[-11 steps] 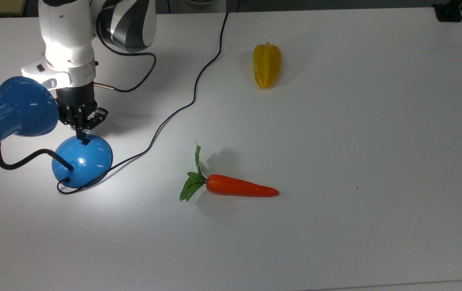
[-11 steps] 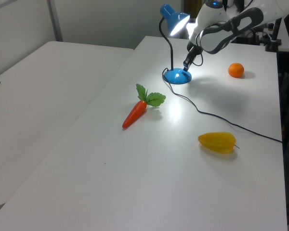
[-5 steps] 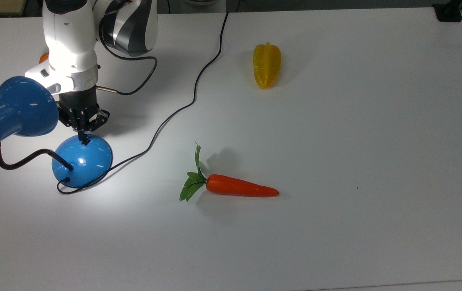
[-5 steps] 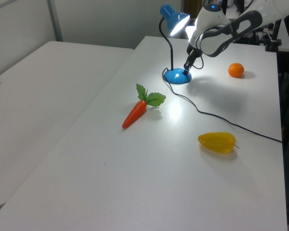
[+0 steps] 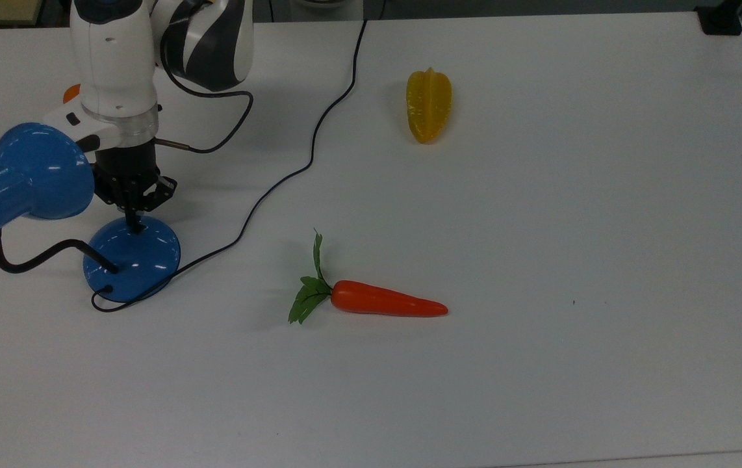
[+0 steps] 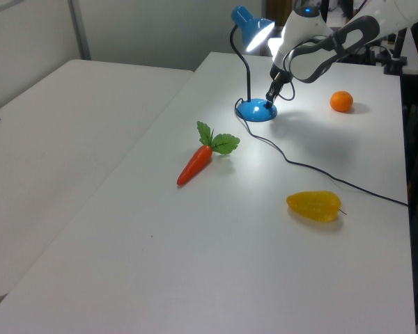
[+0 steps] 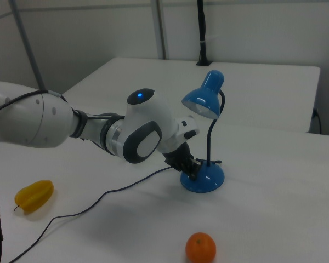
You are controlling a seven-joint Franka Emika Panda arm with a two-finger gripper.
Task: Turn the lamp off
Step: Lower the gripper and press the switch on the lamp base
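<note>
The blue lamp stands at the top view's left, with its bell shade over a black gooseneck and its domed base below. My gripper is shut, its tip pressed down on the far top of the base, covering the switch. No pool of light lies on the table in the top view. In the left view the gripper touches the base, and the shade's mouth looks bright. The right view shows the gripper on the base.
The lamp's black cord runs from the base across the table to the far edge. A toy carrot lies mid-table and a yellow starfruit beyond it. An orange sits behind the arm.
In the top view the bright pool of light around the lamp base has gone. The gripper tip has come down a little onto the top of the base.
</note>
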